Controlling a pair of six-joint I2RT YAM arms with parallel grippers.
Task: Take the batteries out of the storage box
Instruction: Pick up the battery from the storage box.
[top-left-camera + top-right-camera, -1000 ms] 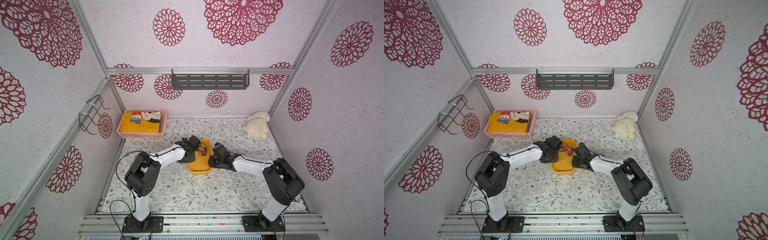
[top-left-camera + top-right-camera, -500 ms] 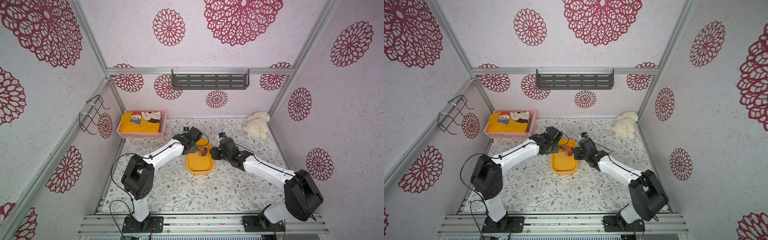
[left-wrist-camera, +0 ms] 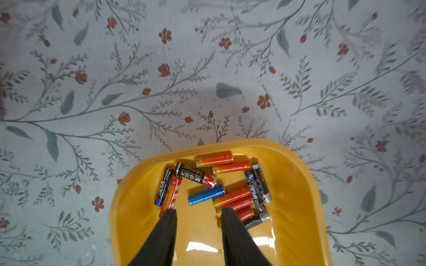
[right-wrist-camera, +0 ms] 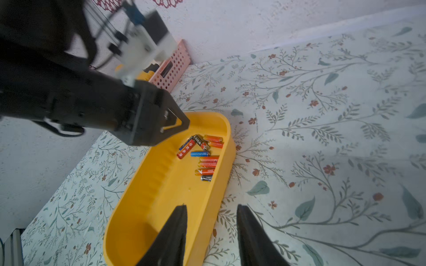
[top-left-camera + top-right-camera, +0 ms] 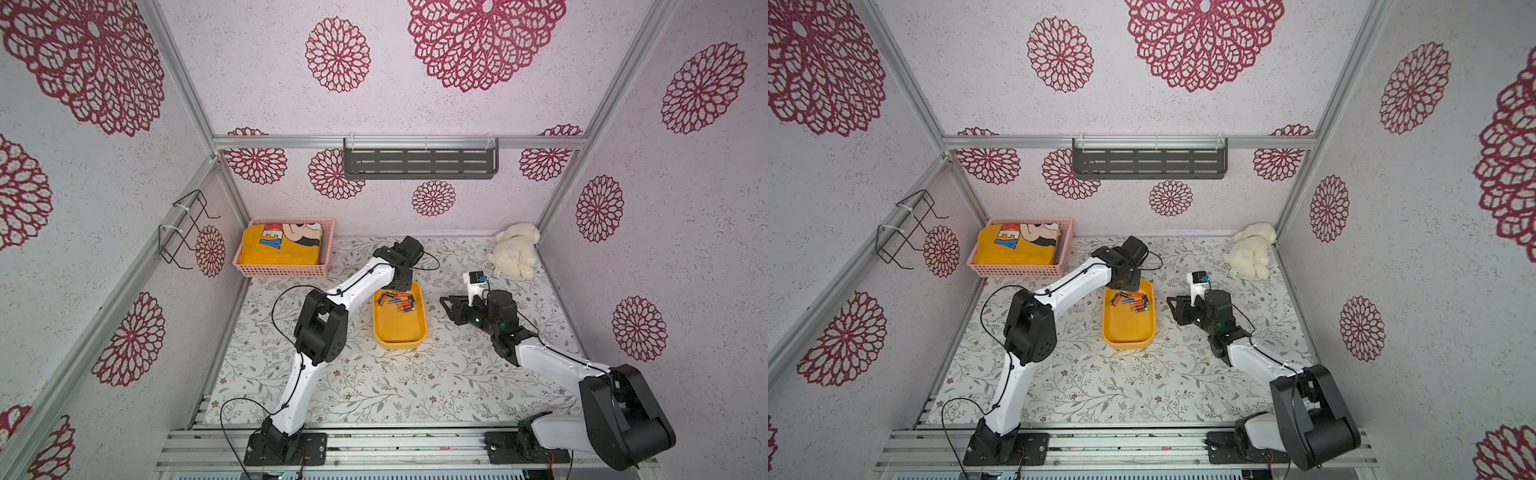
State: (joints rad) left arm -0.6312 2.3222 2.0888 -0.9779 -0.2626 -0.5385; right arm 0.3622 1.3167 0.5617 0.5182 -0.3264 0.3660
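The storage box (image 5: 400, 332), a shallow yellow-orange plastic tray with rounded corners and smooth, glossy walls, lies in the middle of the worktop (image 5: 374, 386). The worktop's matte covering is printed with leafy sprigs and small red flowers. The batteries (image 5: 398, 301), slim cylinders in shiny wrappers, lie loose in a jumble at the box's far end, all inside its walls. Most are orange, several are black, and the blue battery (image 3: 205, 195) lies among them. The left pincer (image 3: 198, 212) hangs right over that heap. Its two dark tapered fingers are spread with nothing between them, the tips close above the cells. The right pincer (image 4: 211, 208) is likewise released and empty, and sits near the box's right-hand long wall without touching it. A pink lattice basket (image 5: 286, 270) holding a folded yellow printed cloth (image 5: 274, 249) sits in the far left corner. A fluffy white plush toy (image 5: 515, 253) slumps in the far right corner. A dark grey slotted shelf (image 5: 419, 162) is fixed to the back wall, and a thin black wire rack (image 5: 187, 228) hangs on the left wall.
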